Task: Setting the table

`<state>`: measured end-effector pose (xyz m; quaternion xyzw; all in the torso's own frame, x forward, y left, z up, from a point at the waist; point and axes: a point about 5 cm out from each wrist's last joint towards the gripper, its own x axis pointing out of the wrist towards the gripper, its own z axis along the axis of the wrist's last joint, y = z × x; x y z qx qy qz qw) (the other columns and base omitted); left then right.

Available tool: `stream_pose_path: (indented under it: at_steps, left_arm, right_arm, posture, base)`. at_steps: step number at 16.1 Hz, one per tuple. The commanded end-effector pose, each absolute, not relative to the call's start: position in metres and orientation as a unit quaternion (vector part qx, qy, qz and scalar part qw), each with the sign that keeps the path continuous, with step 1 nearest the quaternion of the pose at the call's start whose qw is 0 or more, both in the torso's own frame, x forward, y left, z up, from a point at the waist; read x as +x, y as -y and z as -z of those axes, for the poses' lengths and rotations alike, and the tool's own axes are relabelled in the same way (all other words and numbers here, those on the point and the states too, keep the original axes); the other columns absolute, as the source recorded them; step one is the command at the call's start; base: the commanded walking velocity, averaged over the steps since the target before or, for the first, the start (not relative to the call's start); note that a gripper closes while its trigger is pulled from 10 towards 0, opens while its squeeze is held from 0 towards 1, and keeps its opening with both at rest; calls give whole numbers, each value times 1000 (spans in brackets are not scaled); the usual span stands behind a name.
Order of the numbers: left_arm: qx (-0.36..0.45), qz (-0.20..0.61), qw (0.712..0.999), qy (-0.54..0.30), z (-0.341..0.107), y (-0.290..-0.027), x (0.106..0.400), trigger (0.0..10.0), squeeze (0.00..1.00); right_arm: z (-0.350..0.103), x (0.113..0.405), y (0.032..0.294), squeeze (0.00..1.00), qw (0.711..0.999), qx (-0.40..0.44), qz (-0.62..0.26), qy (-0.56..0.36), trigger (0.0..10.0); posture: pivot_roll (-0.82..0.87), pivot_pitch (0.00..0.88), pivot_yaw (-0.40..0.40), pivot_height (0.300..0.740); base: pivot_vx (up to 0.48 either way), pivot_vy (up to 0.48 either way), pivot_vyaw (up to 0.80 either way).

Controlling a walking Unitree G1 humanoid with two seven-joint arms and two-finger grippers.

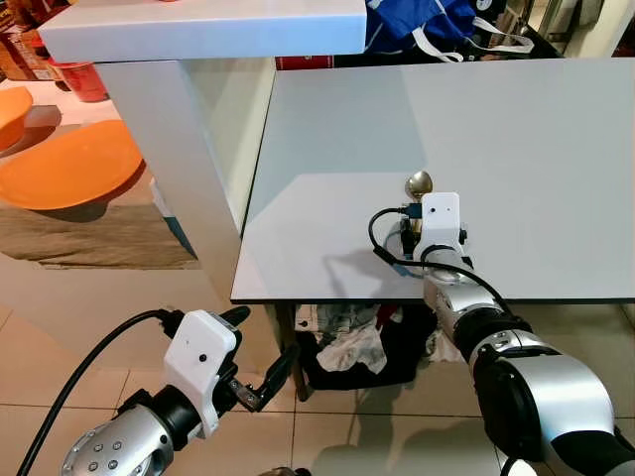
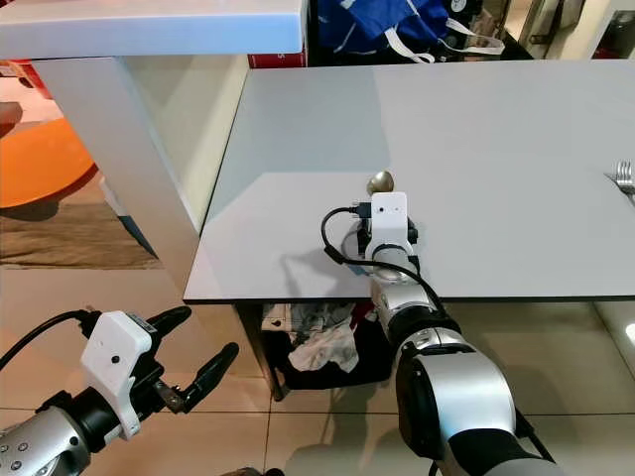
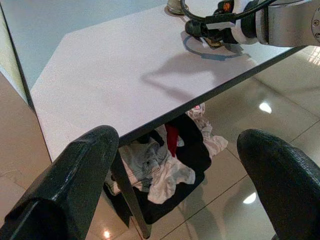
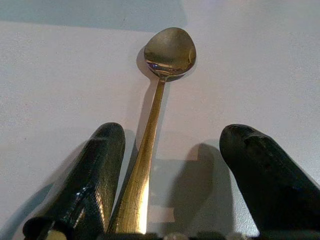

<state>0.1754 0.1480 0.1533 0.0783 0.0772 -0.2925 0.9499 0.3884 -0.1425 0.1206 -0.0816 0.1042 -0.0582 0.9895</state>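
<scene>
Near the bench's (image 1: 556, 149) front edge, the spoon (image 4: 159, 105) lies lengthwise between the right gripper's (image 4: 175, 175) spread fingers, bowl pointing away, ungrasped. Left gripper (image 1: 260, 369) hangs released below, farther off.

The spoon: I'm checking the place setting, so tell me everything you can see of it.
The spoon looks like gold-toned polished metal, with an oval bowl and a long slim handle. It lies flat on the grey table near the front edge, bowl pointing away from the robot. The handle runs back between the open fingers of the right tool, close beside one finger; whether it touches is unclear. Its handle end is hidden.
</scene>
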Motion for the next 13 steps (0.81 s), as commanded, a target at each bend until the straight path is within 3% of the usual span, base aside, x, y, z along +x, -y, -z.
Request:
stream_pose_path:
  at_steps: [1, 13]
  left_arm:
    - [81, 291, 950, -82, -151, -148, 175, 10000, 0]
    - [79, 294, 949, -79, -155, -144, 175, 10000, 0]
  right_arm:
    - [-107, 382, 154, 0, 984, -88, 80, -134, 10000]
    - [-108, 382, 169, 0, 981, -94, 101, -137, 10000]
  posture:
    - [143, 156, 92, 740]
    - [140, 157, 93, 740]
  base:
    - [0, 0, 0]
    - [0, 0, 0]
